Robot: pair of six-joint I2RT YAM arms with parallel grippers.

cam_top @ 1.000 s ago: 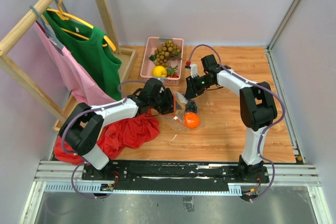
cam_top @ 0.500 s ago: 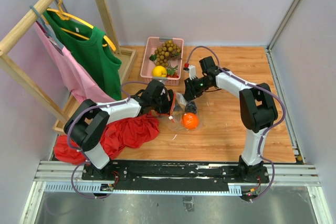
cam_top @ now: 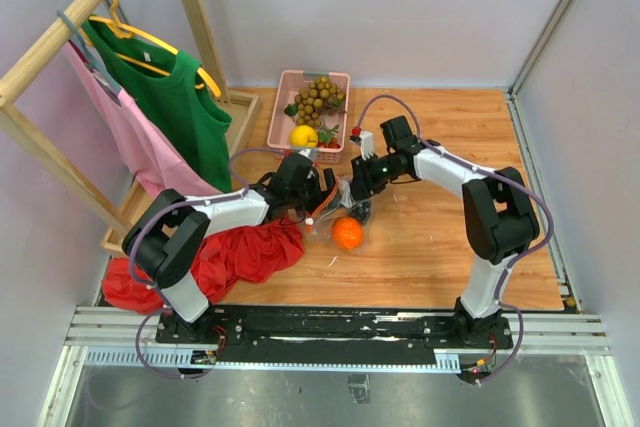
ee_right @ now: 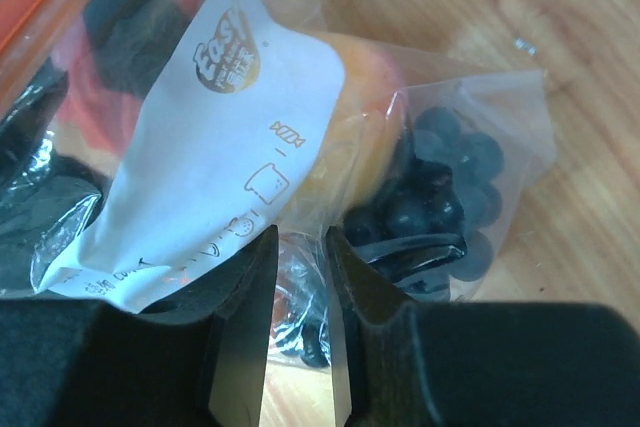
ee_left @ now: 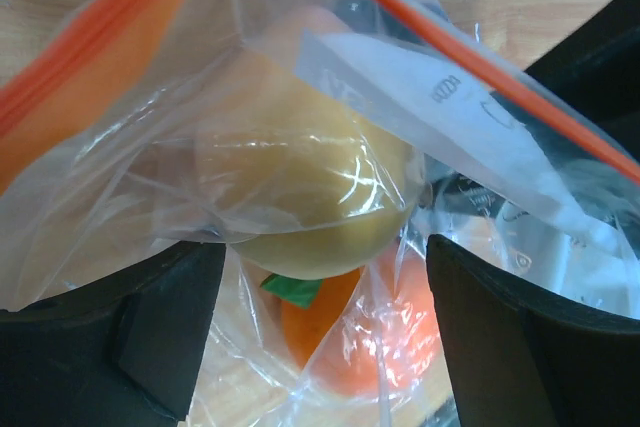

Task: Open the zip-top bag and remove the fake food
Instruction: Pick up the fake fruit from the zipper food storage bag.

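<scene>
Zip-top bag (cam_top: 338, 213): clear, crinkly, lying on the wood table (cam_top: 440, 247) near centre, strung btwn the two grippers, a little in front of the pink basket (cam_top: 283, 97). Zip strip (ee_left: 470, 57) is orange-red. In left wrist view two runs of it spread apart, so the mouth looks parted there. White label (ee_right: 220, 167) w/ print on the bag face.

Contents, all behind film:
- yellow-orange fruit (ee_left: 305, 187), round, green leaf bit just under it
- orange fruit (ee_left: 345, 337) touching it from below; from top view it sits at the end of the bag nearest the arm bases
- dark purple bunch (ee_right: 440, 187) tucked in a bag corner, right beside the yellow-orange one

Left gripper (ee_left: 322, 257): jaws wide, bag film and fruit bulging in the gap. Can't see either finger pressing on anything.

Right gripper (ee_right: 300, 237): jaws narrow, only a slit btwn them, w/ bag film caught in it, so pinching the bag from the right side.

Basket holds a tan-brown bunch (cam_top: 318, 97) at the back and a lemon (cam_top: 303, 135) at the front. Both outside the bag.

Red cloth (cam_top: 245, 252) heaped left of the bag, partly under the left arm. Can't tell if it touches the plastic.

Far left: wooden rack (cam_top: 60, 42) w/ green shirt (cam_top: 175, 97) and pink shirt (cam_top: 135, 142) on hangers, well apart from the bag.
</scene>
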